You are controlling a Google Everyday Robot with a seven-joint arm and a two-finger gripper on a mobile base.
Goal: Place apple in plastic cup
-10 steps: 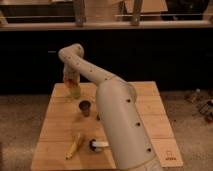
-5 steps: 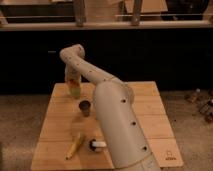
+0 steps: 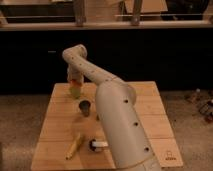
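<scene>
My gripper hangs at the far left corner of the wooden table, right above a clear plastic cup. A yellow-green shape, which looks like the apple, sits at the cup under the gripper. I cannot tell whether it is inside the cup, but my gripper is open and not holding it. The white arm stretches from the front of the view to that corner and hides the table's middle.
A small dark cup stands just in front of the plastic cup. A banana lies near the front left edge. A small white and black object lies next to the arm's base.
The arm's lower part has shifted slightly. The gripper stays over the plastic cup at the far left corner.
</scene>
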